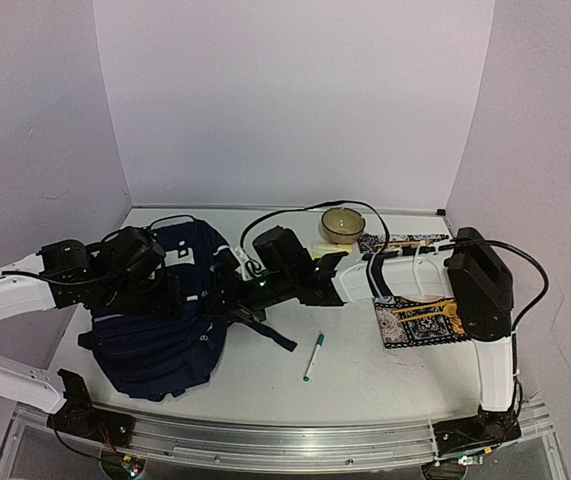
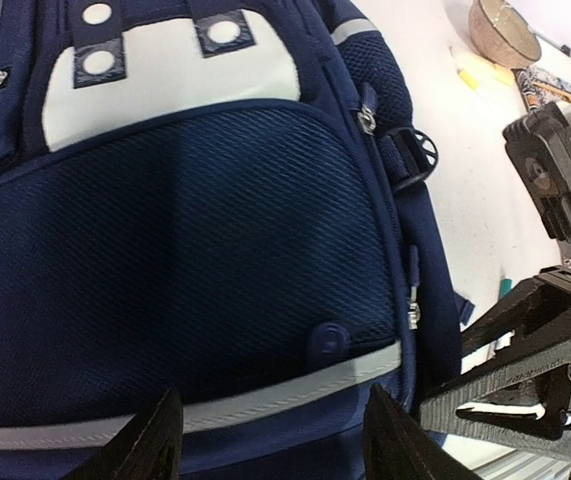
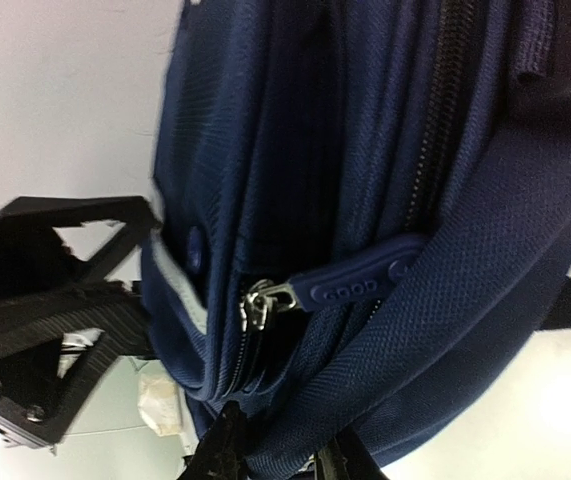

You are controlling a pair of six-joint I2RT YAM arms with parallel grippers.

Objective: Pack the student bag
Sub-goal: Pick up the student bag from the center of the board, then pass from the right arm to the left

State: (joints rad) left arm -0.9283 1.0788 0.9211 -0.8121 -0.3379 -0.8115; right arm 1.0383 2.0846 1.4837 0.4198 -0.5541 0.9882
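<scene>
Now the student bag (image 1: 160, 335) is lying lower left in the top view, zippered side toward the right gripper (image 3: 283, 455), which is pinching that seam, jaws narrow, while the left gripper (image 2: 275, 440) is hovering open and empty over its front.

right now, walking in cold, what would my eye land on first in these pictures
The big navy student bag lying at the left of the table, with both claws at it: the left claw spread over its mesh front pocket, the right claw straddling a fabric fold by a zipper pull. After that, the ornate patterned cloth at the right, partly under the right arm, and a pen lying alone mid-table.
</scene>
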